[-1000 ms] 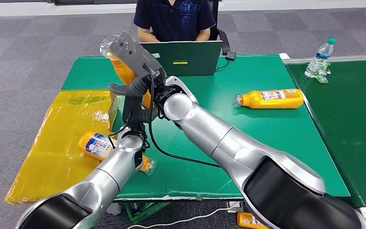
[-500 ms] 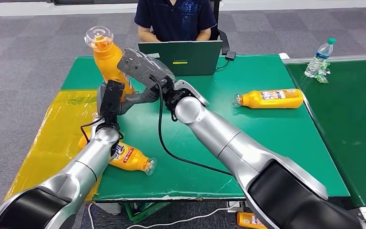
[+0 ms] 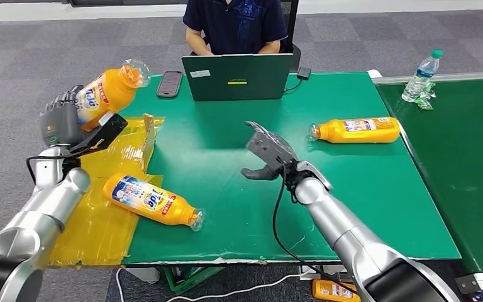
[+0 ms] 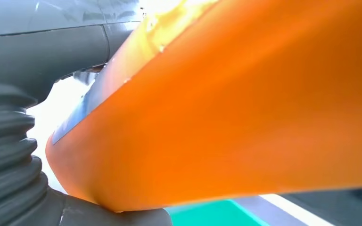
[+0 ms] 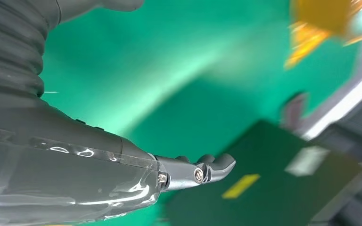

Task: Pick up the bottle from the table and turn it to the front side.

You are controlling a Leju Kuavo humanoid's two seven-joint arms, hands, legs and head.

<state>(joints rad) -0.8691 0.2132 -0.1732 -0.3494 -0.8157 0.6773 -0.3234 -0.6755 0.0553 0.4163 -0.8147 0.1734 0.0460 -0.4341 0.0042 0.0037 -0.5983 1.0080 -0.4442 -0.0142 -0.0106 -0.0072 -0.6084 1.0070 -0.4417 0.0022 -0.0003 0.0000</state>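
Head view: left robot hand (image 3: 61,121) raised beyond the counter's left edge, fingers wrapped round an orange bottle (image 3: 104,90), which is tilted, clear cap end toward the laptop, label partly showing. Left wrist view: the bottle's orange body (image 4: 245,117) pressed close against the hand's grey cover. Right robot hand (image 3: 266,155) over the middle of the green counter (image 3: 365,189), fingers apart, holding nothing. Second bottle (image 3: 151,200) lying on its side at the counter's near left, partly on a yellow sheet (image 3: 88,220). Third bottle (image 3: 355,130) lying on its side toward the right. Laptop (image 3: 238,77) and phone (image 3: 169,83) at the far edge, a person (image 3: 236,25) seated behind. Water bottle (image 3: 421,75) upright on the adjoining counter.
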